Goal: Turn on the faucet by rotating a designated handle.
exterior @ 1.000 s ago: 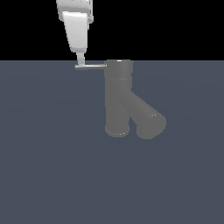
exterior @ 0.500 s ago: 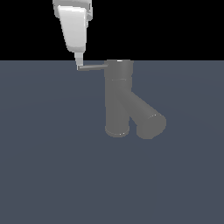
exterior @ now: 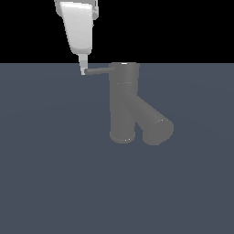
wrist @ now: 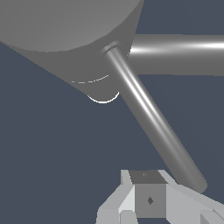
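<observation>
The dull grey faucet (exterior: 122, 107) stands upright in the exterior view, and its thick slanted spout (exterior: 153, 122) branches off toward the exterior view's right. The thin handle (exterior: 98, 70) sticks out horizontally from the cap toward the exterior view's left. My white gripper (exterior: 83, 69) comes down from above. Its fingers are together and its tip touches the free end of the handle. In the wrist view the handle (wrist: 148, 116) runs from the faucet cap (wrist: 65, 26) to just beside my gripper (wrist: 148, 202), which holds nothing.
The faucet stands on a flat dark blue-grey floor (exterior: 55, 173). Black background lies behind it. The spout also shows in the wrist view (wrist: 183, 53) beyond the cap.
My gripper tip has shifted slightly toward the exterior view's right, still against the handle's end. The handle looks a little shorter, as if swung slightly. The faucet body has not moved.
</observation>
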You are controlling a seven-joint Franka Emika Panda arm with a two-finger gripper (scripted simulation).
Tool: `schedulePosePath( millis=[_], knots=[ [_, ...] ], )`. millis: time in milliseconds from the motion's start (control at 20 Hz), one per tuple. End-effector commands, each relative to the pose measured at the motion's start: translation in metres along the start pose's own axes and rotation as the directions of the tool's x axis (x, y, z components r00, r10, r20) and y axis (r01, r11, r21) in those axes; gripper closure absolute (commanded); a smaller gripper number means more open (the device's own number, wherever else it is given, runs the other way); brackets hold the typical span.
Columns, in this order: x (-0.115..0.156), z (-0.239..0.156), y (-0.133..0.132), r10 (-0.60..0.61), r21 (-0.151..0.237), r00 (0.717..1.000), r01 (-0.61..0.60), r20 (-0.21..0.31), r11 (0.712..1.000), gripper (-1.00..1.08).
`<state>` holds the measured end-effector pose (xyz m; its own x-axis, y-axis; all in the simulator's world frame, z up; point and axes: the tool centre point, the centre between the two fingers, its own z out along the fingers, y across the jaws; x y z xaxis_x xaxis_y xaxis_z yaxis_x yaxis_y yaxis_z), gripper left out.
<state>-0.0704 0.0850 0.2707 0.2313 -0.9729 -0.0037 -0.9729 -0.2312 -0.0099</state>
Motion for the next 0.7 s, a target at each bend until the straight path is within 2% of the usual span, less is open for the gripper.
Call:
schedulePosePath(
  millis=[0,650],
  knots=[
    [0.013,0.0,0.009,0.012,-0.005,1.0,-0.012,-0.002,1.0,1.08],
    [0.053,-0.001,0.048,0.018,-0.008,1.0,-0.018,-0.003,1.0,1.08]
  ],
)
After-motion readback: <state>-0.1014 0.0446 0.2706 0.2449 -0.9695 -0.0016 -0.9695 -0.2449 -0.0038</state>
